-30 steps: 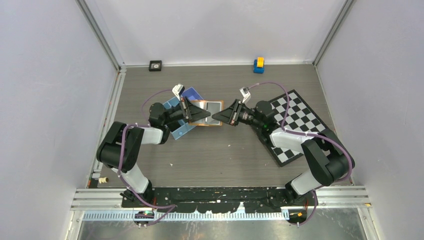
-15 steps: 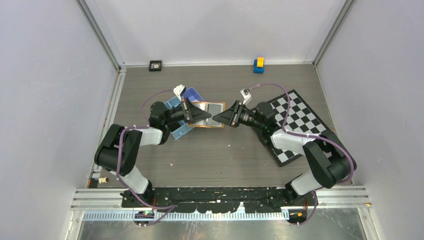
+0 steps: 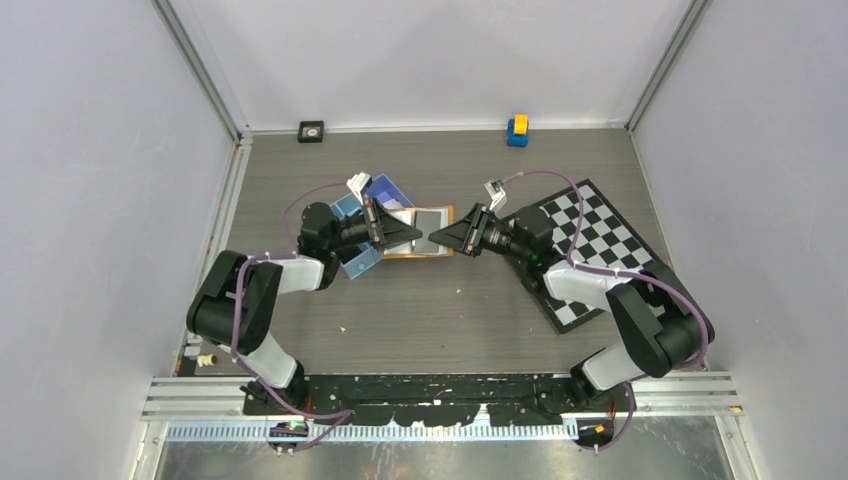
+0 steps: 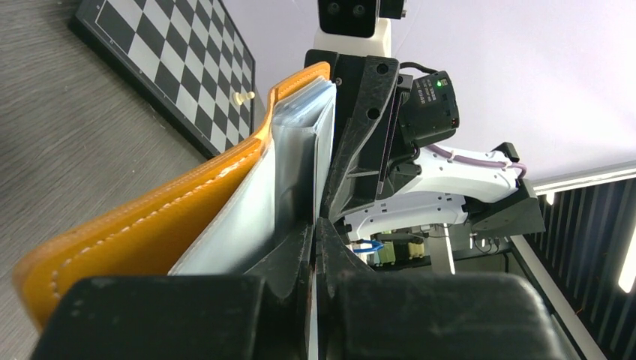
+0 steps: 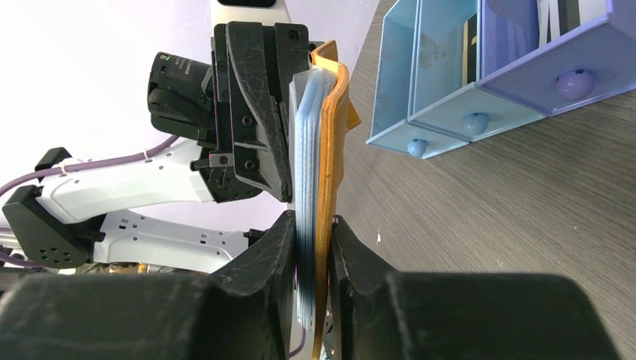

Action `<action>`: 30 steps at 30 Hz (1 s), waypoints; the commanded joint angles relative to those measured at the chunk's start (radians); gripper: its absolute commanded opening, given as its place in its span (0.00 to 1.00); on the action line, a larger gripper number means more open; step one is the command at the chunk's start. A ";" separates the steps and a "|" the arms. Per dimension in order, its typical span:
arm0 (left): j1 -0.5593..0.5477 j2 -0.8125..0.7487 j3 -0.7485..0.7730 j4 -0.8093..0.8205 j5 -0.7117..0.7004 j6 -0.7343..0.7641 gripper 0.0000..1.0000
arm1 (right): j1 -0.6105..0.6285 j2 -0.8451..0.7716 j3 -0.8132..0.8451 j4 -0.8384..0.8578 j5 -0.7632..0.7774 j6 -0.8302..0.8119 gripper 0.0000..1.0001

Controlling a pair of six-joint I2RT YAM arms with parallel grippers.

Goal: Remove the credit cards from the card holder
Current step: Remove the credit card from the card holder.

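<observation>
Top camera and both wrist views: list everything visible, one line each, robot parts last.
card holder: one, orange, open, mid-table between the grippers
credit cards: count unclear, pale grey-blue, stacked inside the card holder
tray: one, blue, three compartments, by the card holder's left end
chessboard: one, black and white, right side of the table
block: one, yellow on blue, by the back wall
square object: one, black, by the back wall, left
table: one, grey wood-look
left gripper: one, black, shut at the card holder's left end
right gripper: one, black, shut on the card holder's right end
</observation>
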 commanded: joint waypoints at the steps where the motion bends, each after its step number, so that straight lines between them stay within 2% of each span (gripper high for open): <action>1: 0.014 -0.050 -0.010 -0.011 -0.003 0.040 0.03 | -0.007 -0.042 0.003 0.074 0.005 0.011 0.18; 4: 0.015 -0.065 -0.010 -0.032 -0.004 0.054 0.10 | -0.008 -0.035 0.006 0.073 0.003 0.014 0.11; 6: 0.015 -0.072 -0.011 -0.033 -0.005 0.055 0.15 | -0.008 -0.030 0.009 0.076 -0.001 0.016 0.09; 8: 0.015 -0.077 -0.012 -0.030 -0.005 0.054 0.16 | -0.008 -0.025 0.009 0.082 -0.002 0.021 0.09; 21: 0.042 -0.073 -0.033 0.059 -0.005 -0.001 0.07 | -0.020 -0.030 0.001 0.096 -0.004 0.034 0.12; 27: 0.051 -0.070 -0.038 0.085 -0.007 -0.017 0.06 | -0.023 -0.030 -0.002 0.099 -0.004 0.037 0.12; 30: 0.053 -0.071 -0.040 0.084 -0.008 -0.016 0.02 | -0.024 -0.030 -0.002 0.101 -0.003 0.038 0.12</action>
